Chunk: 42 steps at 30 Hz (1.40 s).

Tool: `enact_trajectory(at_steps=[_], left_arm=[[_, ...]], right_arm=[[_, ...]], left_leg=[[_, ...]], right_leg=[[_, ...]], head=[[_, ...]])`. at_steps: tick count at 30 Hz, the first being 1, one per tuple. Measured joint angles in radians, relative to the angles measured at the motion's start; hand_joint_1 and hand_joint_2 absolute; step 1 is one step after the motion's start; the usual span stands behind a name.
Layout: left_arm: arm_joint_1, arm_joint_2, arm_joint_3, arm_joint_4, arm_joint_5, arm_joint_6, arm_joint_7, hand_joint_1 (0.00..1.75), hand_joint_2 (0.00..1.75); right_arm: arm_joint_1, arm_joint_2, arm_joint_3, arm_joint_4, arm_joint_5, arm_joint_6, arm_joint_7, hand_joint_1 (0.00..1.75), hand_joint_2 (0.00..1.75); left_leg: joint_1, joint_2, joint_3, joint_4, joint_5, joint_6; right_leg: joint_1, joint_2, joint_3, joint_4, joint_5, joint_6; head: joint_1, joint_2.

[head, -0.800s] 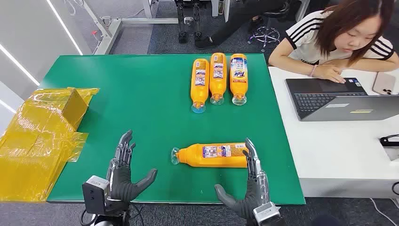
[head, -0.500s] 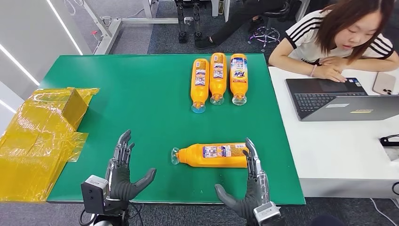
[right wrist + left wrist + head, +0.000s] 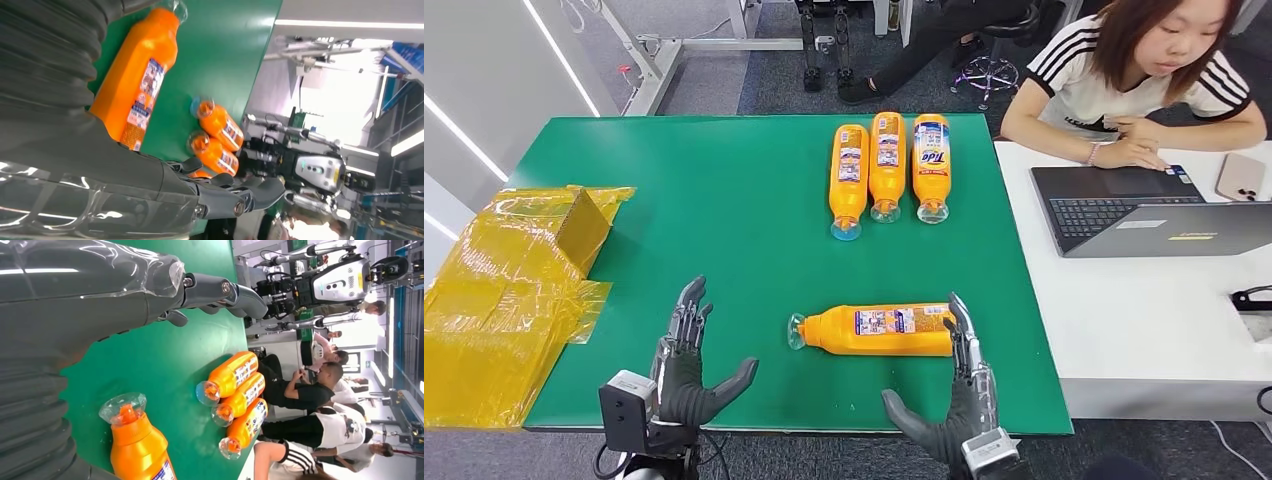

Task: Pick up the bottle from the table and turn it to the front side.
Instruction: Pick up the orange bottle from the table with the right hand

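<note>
An orange bottle point(image 3: 879, 330) lies on its side near the front of the green table point(image 3: 724, 190), clear cap to the left, small-print label up. It also appears in the left wrist view point(image 3: 137, 442) and the right wrist view point(image 3: 135, 75). My right hand point(image 3: 949, 400) stands open just right of the bottle's base, fingers point(image 3: 961, 325) stretched up beside it; touching or apart I cannot tell. My left hand point(image 3: 686, 365) is open, fingers spread, well left of the cap.
Three more orange bottles point(image 3: 887, 165) lie side by side at the table's far side. Crumpled yellow plastic wrap point(image 3: 509, 290) covers the left edge. A white desk point(image 3: 1164, 310) with a laptop point(image 3: 1144, 212) adjoins on the right, where a person point(image 3: 1144, 80) sits.
Both hands and the bottle stay nearly still. The person at the desk has straightened up a little.
</note>
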Motion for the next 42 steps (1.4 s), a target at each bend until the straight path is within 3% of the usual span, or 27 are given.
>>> enact_trajectory(at_steps=[4,10,14,23,26,31,36,39,42], left_arm=[[-0.004,-0.006,0.000,0.000,-0.012,-0.003,0.004,0.00,1.75],[-0.007,-0.011,0.000,0.000,-0.021,-0.020,0.004,0.00,1.75],[-0.025,-0.018,0.000,0.002,-0.024,-0.040,0.010,0.00,1.75],[-0.096,-0.023,-0.003,0.036,-0.023,-0.087,0.028,0.00,1.75],[-0.114,-0.019,-0.006,0.052,-0.028,-0.097,0.030,0.00,1.75],[-0.155,-0.005,-0.020,0.096,-0.018,-0.137,0.041,0.00,1.75],[-0.175,-0.001,-0.026,0.130,-0.003,-0.170,0.051,0.00,1.75],[-0.182,0.001,-0.027,0.141,-0.002,-0.175,0.054,0.00,1.75],[-0.185,0.002,-0.027,0.150,0.005,-0.198,0.070,0.00,1.75]], right_arm=[[-0.010,-0.005,-0.011,-0.002,0.257,-0.084,0.074,0.00,1.75],[-0.041,-0.011,-0.079,-0.008,0.474,-0.046,0.173,0.00,1.75],[-0.089,-0.013,-0.107,0.000,0.492,-0.018,0.182,0.00,1.75],[-0.263,-0.037,-0.097,0.122,0.563,0.113,0.289,0.00,1.75],[-0.334,-0.054,-0.090,0.173,0.529,0.212,0.325,0.00,1.75],[-0.489,-0.136,-0.046,0.312,0.499,0.392,0.402,0.00,1.75],[-0.602,-0.225,0.014,0.428,0.519,0.443,0.441,0.00,1.75],[-0.630,-0.250,0.036,0.459,0.519,0.458,0.453,0.00,1.75],[-0.663,-0.278,0.067,0.490,0.506,0.534,0.497,0.00,1.75]], left_leg=[[0.000,0.000,0.000,0.000,0.000,0.000],[0.000,0.000,0.000,0.000,0.000,0.000],[0.000,0.000,0.000,0.000,0.000,0.000],[0.000,0.001,0.001,0.001,0.001,0.000],[0.000,0.000,0.001,0.001,0.001,0.001],[0.000,0.000,0.000,0.002,0.002,0.002],[0.000,-0.001,0.000,0.003,0.002,0.002],[0.000,-0.001,0.000,0.003,0.002,0.002],[0.000,0.000,0.000,0.003,0.002,0.002]], right_leg=[[0.000,0.000,0.000,0.000,0.000,0.000],[0.000,0.000,0.000,0.000,0.000,0.000],[0.000,0.000,0.000,0.000,0.001,0.000],[0.000,0.001,0.000,0.000,0.002,0.000],[0.000,0.001,0.000,0.000,0.002,0.000],[0.000,0.000,0.000,0.000,0.003,0.000],[0.000,0.000,0.001,0.000,0.003,0.001],[0.000,0.000,0.000,0.000,0.003,0.001],[0.000,0.001,0.000,0.000,0.003,0.001]], head=[[0.000,0.000],[0.000,0.000],[0.000,0.000],[0.000,0.000],[0.000,0.000],[0.000,0.000],[0.000,0.000],[0.000,0.000],[0.000,0.000]])
